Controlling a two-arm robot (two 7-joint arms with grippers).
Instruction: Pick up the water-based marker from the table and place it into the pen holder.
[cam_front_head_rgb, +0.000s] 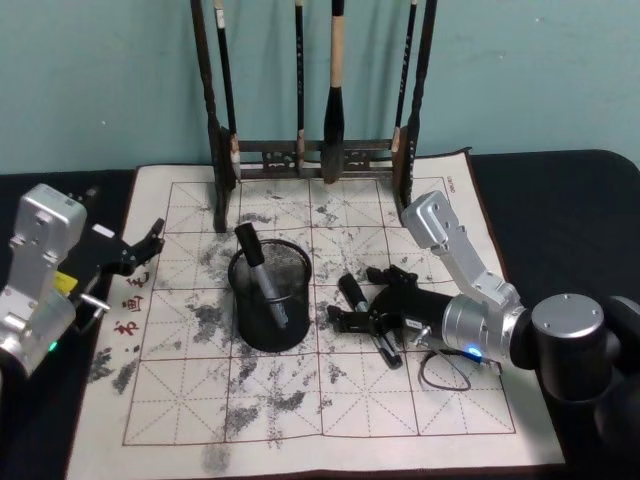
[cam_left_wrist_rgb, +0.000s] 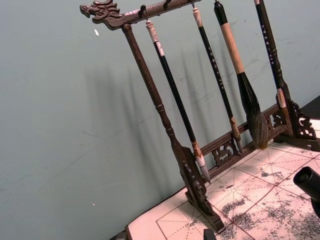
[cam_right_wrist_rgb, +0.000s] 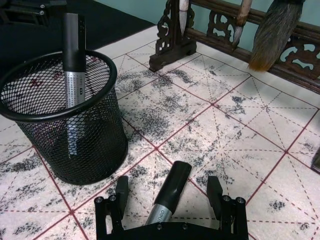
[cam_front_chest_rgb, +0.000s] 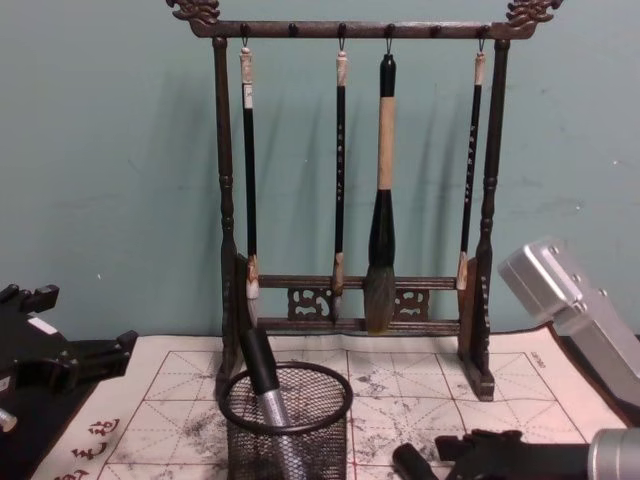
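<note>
Low on the ink-stained practice mat (cam_front_head_rgb: 300, 420), just to the right of the pen holder (cam_front_head_rgb: 243, 322), the right gripper (cam_right_wrist_rgb: 168, 182) straddles a water-based marker (cam_right_wrist_rgb: 172, 187) that lies flat on the paper. Its jaws stand apart on either side of the barrel and do not appear to press on it. A second marker (cam_front_head_rgb: 262, 272) already leans inside the black mesh cup. The left gripper (cam_front_head_rgb: 152, 245) sits at the mat's left edge, jaws spread and holding nothing. The task looks partly done, with the approach made. Closing on the barrel, lifting it, carrying it over the rim and releasing it all remain.
</note>
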